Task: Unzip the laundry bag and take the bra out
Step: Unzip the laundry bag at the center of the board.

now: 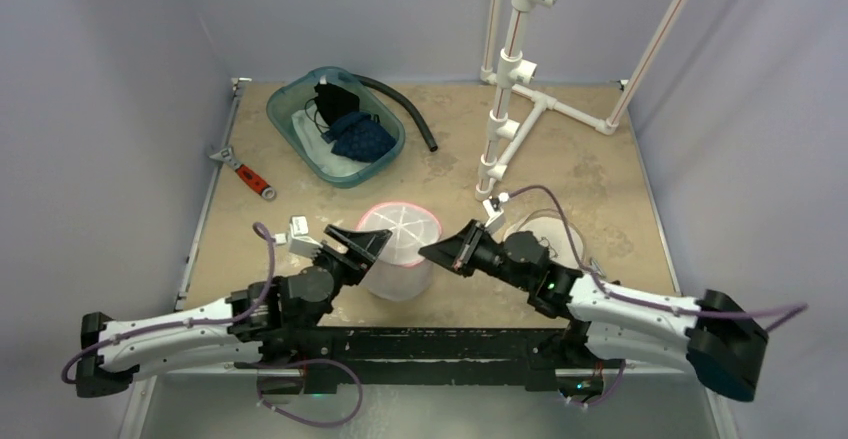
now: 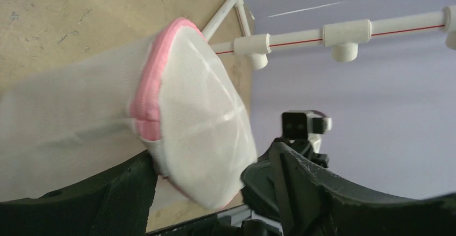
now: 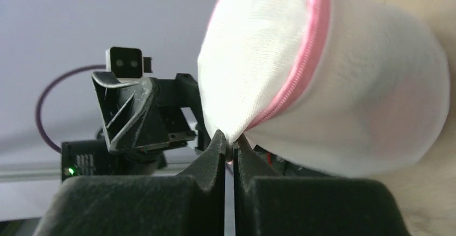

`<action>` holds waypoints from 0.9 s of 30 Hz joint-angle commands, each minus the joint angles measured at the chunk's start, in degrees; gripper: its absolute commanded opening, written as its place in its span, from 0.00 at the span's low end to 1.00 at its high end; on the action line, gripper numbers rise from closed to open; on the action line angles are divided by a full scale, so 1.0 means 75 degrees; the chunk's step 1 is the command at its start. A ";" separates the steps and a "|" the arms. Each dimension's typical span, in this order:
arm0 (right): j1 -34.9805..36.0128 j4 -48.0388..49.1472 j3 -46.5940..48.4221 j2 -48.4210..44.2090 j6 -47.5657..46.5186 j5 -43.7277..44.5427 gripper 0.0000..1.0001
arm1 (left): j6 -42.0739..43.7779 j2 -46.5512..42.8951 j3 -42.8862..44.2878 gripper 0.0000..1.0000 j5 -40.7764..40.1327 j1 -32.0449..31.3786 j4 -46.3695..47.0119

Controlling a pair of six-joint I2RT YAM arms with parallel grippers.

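The laundry bag [image 1: 400, 244] is a white mesh cylinder with a pink zipper round its top rim, standing at the middle of the table near the arms. My right gripper [image 3: 230, 144] is shut on the bag's rim [image 3: 253, 85] right at the pink zipper [image 3: 301, 69]; from above it [image 1: 435, 252] meets the bag's right side. My left gripper [image 2: 212, 171] is open, its jaws spread wide on either side of the bag's lid edge [image 2: 199, 123]; from above it [image 1: 358, 242] sits at the bag's left side. The bra is hidden.
A teal basin [image 1: 300, 134] with dark garments stands at the back left, a black hose [image 1: 405, 109] beside it. A red-handled wrench [image 1: 245, 171] lies at the left edge. A white PVC pipe frame [image 1: 510, 109] rises at the back right. A pale round object [image 1: 548, 231] lies behind my right arm.
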 commanded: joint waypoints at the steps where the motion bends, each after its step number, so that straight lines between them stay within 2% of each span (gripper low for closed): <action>1: -0.1017 -0.3112 0.0728 -0.1223 -0.2635 -0.1175 0.00 | -0.0205 -0.0704 0.1193 0.73 0.0553 -0.0031 -0.3580; 4: -0.1787 -0.4208 0.1035 -0.1380 -0.3833 -0.2356 0.00 | -0.0008 -0.1250 0.1347 0.75 0.0751 -0.0033 -0.4415; 8: -0.1926 -0.5318 0.1603 -0.1107 -0.5021 -0.2826 0.00 | 0.0603 -0.1988 0.1183 0.75 0.0914 -0.0033 -0.4416; 13: -0.1962 -0.5637 0.1826 -0.0704 -0.5733 -0.3330 0.00 | 0.1253 -0.2397 0.0674 0.74 0.1437 -0.0040 -0.3369; 17: -0.1990 -0.5818 0.2127 -0.0819 -0.5991 -0.3684 0.00 | 0.2198 -0.1067 0.0670 0.73 0.2339 -0.0033 -0.2138; 21: -0.2229 -0.6185 0.2473 -0.0899 -0.6357 -0.4225 0.00 | 0.3323 0.0409 0.1300 0.74 0.2845 0.0114 -0.1602; 23: -0.2465 -0.6093 0.2443 -0.0948 -0.6387 -0.4710 0.00 | 0.3922 0.0777 0.1373 0.74 0.3673 0.0641 -0.1130; 25: -0.2743 -0.5986 0.2339 -0.1013 -0.6390 -0.5148 0.00 | 0.4224 0.0989 0.1194 0.75 0.5154 0.1660 -0.0703; 27: -0.3069 -0.5757 0.2110 -0.1074 -0.6371 -0.5563 0.00 | 0.4138 0.0987 0.0480 0.74 0.6713 0.2700 0.0133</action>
